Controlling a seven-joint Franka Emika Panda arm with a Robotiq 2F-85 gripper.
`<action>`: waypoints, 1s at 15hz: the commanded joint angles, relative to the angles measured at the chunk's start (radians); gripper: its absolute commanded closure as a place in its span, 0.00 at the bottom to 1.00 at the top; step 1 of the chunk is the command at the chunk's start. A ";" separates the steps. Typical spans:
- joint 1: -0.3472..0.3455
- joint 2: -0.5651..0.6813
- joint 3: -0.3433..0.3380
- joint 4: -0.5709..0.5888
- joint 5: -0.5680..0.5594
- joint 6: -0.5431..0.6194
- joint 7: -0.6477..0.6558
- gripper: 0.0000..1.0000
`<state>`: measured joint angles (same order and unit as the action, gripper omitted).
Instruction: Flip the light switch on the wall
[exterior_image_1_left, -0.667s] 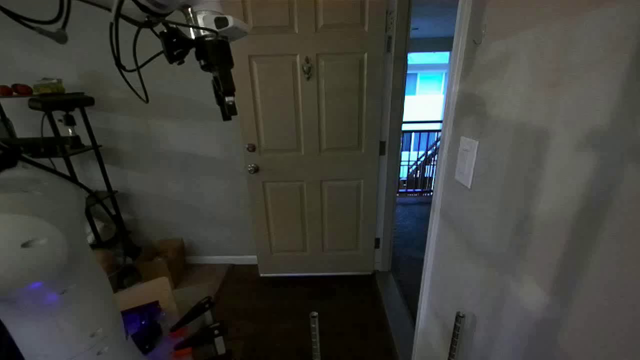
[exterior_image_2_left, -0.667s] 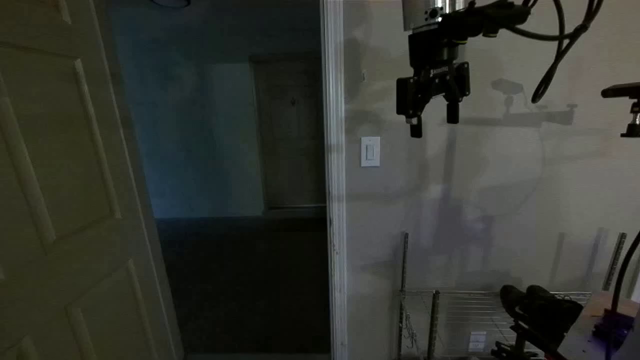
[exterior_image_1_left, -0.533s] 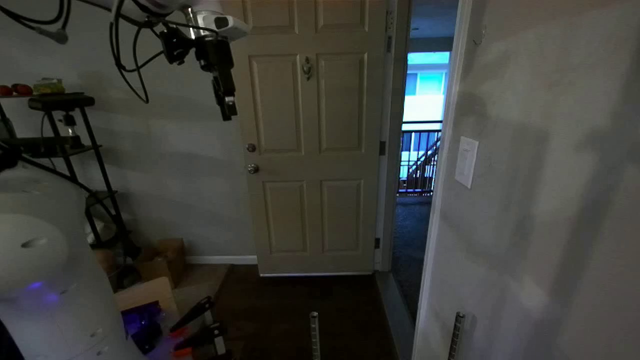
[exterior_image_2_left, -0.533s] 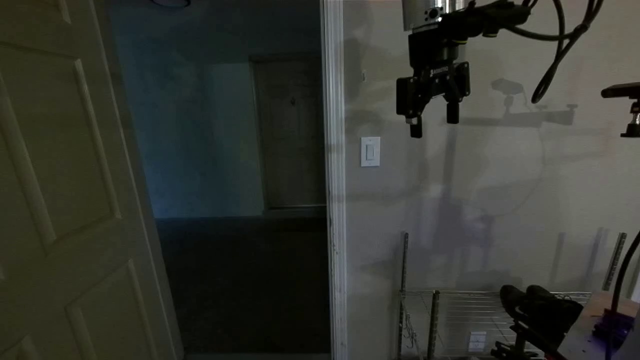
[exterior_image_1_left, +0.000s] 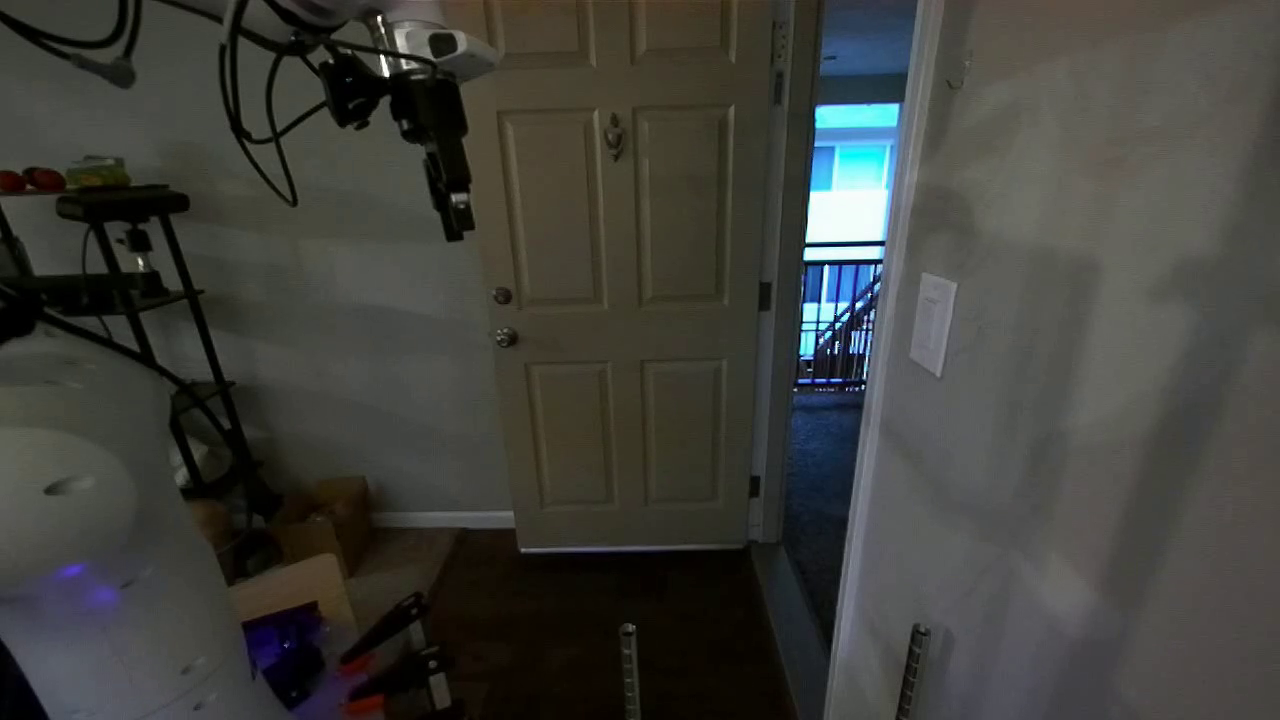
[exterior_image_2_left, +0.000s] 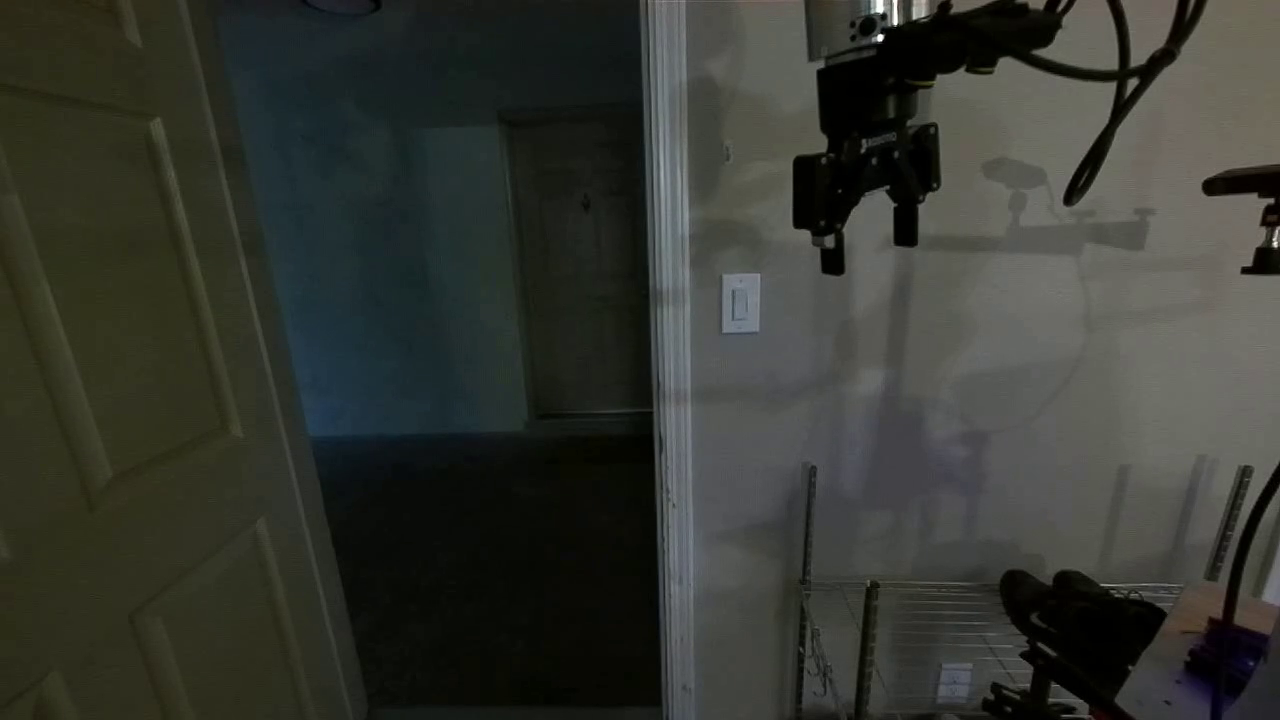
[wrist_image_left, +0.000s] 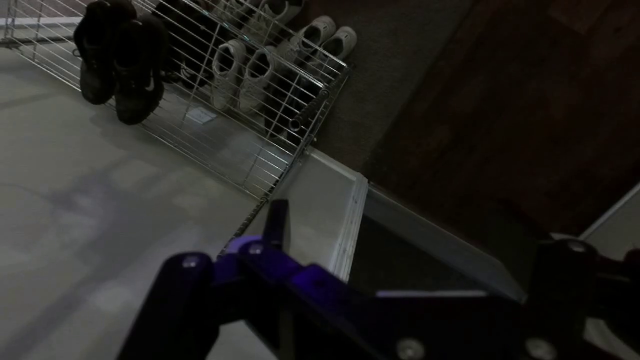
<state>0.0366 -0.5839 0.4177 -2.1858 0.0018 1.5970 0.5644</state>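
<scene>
The light switch (exterior_image_1_left: 933, 325) is a white upright plate on the pale grey wall (exterior_image_1_left: 1080, 450), beside the door trim. In an exterior view the plate shows face-on with a rocker in its middle (exterior_image_2_left: 741, 303). My black gripper (exterior_image_2_left: 869, 245) points down, with its two fingers apart and nothing between them. It appears above and to the right of the switch there. In an exterior view the gripper (exterior_image_1_left: 456, 222) hangs far left of the switch, well away from it. The wrist view shows both fingers (wrist_image_left: 276, 220) and the wall (wrist_image_left: 100, 210), but not the switch.
A cream panelled door (exterior_image_1_left: 620, 335) stands open next to the doorway, edged by white trim (exterior_image_2_left: 670, 400). A wire rack with metal posts (exterior_image_2_left: 868, 650) stands low against the wall and holds shoes (wrist_image_left: 137, 70). A black stand (exterior_image_1_left: 125, 208) and cardboard boxes (exterior_image_1_left: 340, 515) are near the arm.
</scene>
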 joint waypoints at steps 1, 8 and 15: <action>0.021 0.021 -0.030 -0.003 -0.020 0.012 0.006 0.00; -0.036 0.231 -0.144 0.016 -0.078 0.198 -0.025 0.46; -0.056 0.444 -0.248 0.098 -0.220 0.405 0.028 0.93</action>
<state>-0.0136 -0.2034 0.1934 -2.1353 -0.1503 1.9440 0.5575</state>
